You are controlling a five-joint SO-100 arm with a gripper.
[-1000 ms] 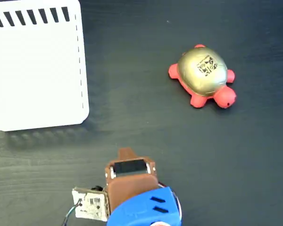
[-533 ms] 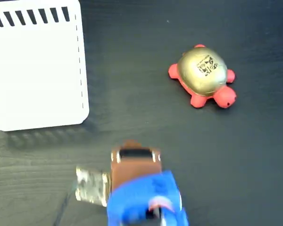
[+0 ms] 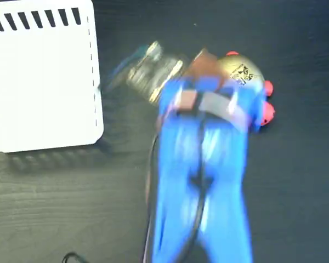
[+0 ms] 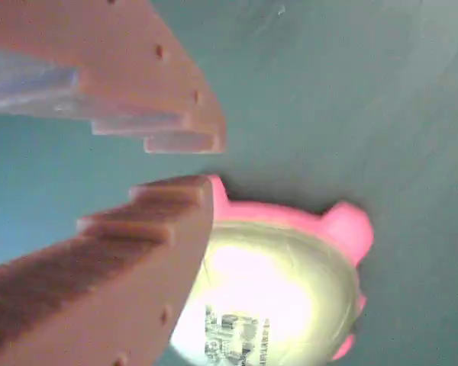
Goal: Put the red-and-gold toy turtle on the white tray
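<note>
While the gripper hangs over the red-and-gold toy turtle with its brown stepped fingers only narrowly parted and nothing between them, the lower finger overlaps the shell's edge in the wrist view. Risk, as I judge it: a gap this small cannot straddle the dome; descending so would press the squishy body or skid off the glossy gold shell and push the toy across the dark table. Turtle lies on that table, well apart from the white tray, flat, slotted, round-cornered. Arm image is motion-blurred.
</note>
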